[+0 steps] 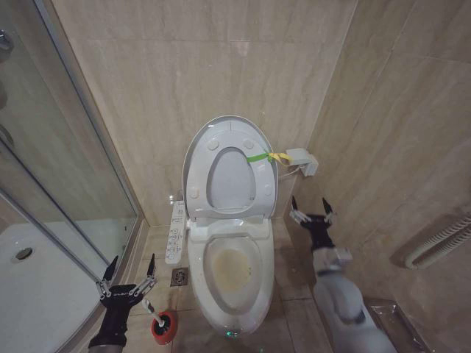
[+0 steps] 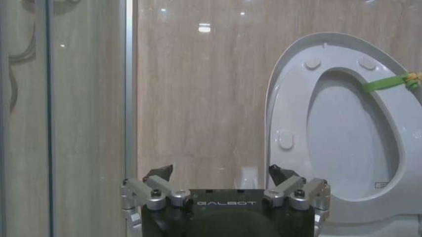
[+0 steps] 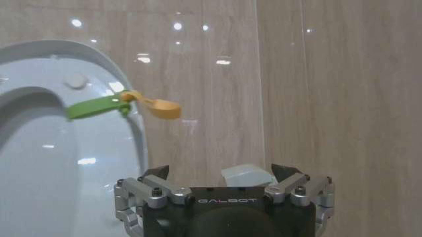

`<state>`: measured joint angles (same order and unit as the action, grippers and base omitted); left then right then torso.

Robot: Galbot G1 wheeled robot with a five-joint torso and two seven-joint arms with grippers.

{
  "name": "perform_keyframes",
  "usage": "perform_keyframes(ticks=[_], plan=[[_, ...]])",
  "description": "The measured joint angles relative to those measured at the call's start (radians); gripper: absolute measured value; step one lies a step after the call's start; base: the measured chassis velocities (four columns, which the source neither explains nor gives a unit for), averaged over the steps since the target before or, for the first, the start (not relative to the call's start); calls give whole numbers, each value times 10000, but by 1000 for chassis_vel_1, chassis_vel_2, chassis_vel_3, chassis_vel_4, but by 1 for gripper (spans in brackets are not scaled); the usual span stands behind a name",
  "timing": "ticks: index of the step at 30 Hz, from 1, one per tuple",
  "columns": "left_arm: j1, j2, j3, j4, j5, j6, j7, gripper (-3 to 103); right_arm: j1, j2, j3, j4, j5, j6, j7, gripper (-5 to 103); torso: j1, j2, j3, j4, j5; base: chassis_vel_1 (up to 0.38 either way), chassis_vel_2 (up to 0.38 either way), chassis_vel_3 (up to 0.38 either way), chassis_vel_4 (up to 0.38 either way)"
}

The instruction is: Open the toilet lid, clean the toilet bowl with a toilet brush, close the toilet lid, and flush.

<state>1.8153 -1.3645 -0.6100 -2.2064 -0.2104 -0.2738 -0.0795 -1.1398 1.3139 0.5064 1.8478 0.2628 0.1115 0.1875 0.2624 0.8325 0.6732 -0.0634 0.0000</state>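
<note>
The toilet lid stands raised against the wall, with the seat up too and a green-and-yellow strap at its edge. The toilet bowl lies open, a brownish-yellow stain inside. The left end effector hangs spread wide and empty, left of the bowl, just above the toilet brush on the floor. The right end effector, also wide open and empty, hovers right of the bowl, near the strap.

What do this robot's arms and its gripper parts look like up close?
The left gripper and right gripper match: pointed black fingertips on silver metal linkages with bolts, mounted on a black body printed "GALBOT". The right forearm is pale grey; the left looks dark.
</note>
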Motion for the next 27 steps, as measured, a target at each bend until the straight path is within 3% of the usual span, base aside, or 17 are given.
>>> perform_keyframes(ticks=[15, 27], plan=[[0, 0, 0, 0, 0, 0, -1, 98, 3938, -683, -879, -3319, 448, 28, 209, 100, 1, 1, 1, -1, 1, 0, 0, 0, 0], [0, 0, 0, 0, 0, 0, 0, 98, 5746, -512, -1537, -5269, 389, 404, 79, 100, 0, 0, 0, -1, -1, 0, 0, 0, 0]])
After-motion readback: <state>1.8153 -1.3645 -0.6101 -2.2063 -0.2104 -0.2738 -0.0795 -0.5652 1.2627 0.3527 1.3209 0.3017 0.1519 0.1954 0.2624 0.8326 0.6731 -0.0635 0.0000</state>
